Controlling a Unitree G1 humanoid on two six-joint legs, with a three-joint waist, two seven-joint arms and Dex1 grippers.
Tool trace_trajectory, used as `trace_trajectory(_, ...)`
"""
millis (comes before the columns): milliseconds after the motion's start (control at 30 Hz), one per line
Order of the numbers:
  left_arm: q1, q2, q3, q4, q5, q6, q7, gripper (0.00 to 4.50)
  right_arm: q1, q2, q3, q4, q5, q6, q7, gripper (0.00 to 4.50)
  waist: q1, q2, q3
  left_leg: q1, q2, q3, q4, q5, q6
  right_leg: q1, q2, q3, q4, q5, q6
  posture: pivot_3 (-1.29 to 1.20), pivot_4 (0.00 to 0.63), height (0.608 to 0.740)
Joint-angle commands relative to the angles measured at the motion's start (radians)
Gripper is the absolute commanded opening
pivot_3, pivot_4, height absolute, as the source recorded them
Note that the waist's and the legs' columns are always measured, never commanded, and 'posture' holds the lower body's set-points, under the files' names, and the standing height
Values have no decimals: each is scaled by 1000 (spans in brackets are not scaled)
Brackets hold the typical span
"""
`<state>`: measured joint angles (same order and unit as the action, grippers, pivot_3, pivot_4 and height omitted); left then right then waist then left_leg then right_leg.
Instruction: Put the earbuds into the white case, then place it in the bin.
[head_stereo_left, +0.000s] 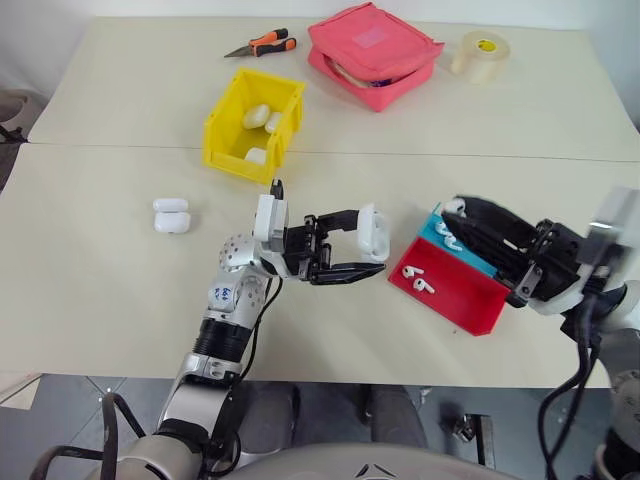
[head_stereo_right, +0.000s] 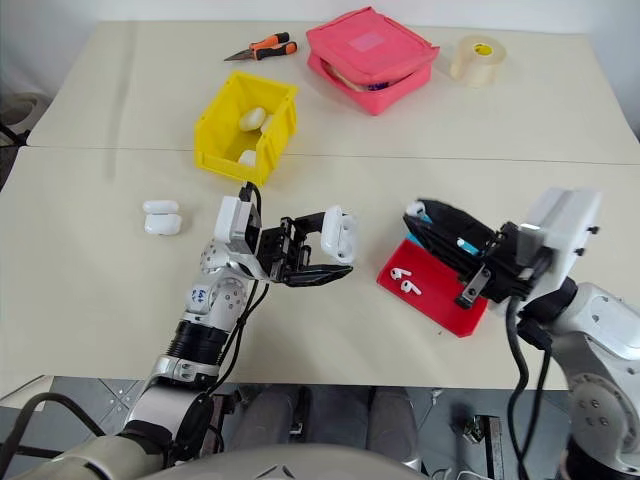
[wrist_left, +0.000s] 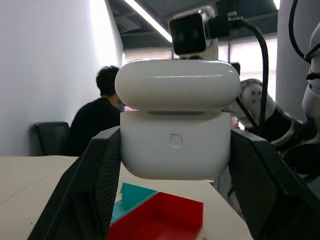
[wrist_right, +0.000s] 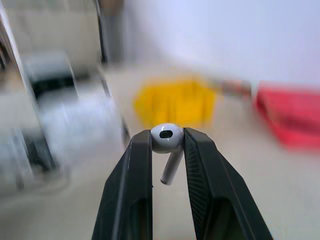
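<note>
R pincer (wrist_right: 167, 145): pinching 1 earbud (wrist_right: 166, 138) by its head, stem hanging free, raised above red-and-blue tray (head_stereo_left: 470, 305); prob. en route to case.
L pincer (head_stereo_left: 350, 250): clamped on white case (wrist_left: 176, 150) at both sides, held off desk (head_stereo_left: 100, 300) w/ lid part-open, presumably to present the opening.
Tray: 2 earbuds (head_stereo_left: 420, 279) lie on the red part.
Bin (head_stereo_left: 222, 132): yellow, far side of desk, 3 white cases inside; 1 spare case lies to its near left.
View diff: L wrist view shows the lid gap; R wrist view shows the earbud grip clearly; head views give layout.
</note>
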<state>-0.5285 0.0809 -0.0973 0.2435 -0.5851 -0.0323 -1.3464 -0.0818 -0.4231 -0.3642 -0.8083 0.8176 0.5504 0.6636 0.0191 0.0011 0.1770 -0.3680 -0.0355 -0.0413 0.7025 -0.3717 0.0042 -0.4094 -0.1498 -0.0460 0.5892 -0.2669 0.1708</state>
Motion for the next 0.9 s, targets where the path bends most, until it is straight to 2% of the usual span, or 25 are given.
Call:
trace_trajectory(33, -21, 0, 5, -34, -18, 30, 4, 2796, -38, 71, 110, 19, -20, -80, -42, 512, -1, 0, 0, 0, 0, -1, 0, 0, -1, 0, 0, 0, 1, 0, 0, 0, 150, 740)
trace_trajectory(233, -33, 0, 16, -64, -24, 63, 26, 2796, -27, 136, 232, 96, -93, -186, -26, 512, 3, 0, 0, 0, -1, -1, 0, 1, -1, 0, 0, 0, 1, 0, 0, 0, 150, 740)
trace_trajectory(900, -34, -12, 18, -140, -32, 112, 78, 2796, 34, 138, 342, 230, -129, -316, 2, 512, 2, 1, 0, 0, -1, 0, -1, 1, -1, 0, 0, 0, 1, 0, 0, 0, 150, 740)
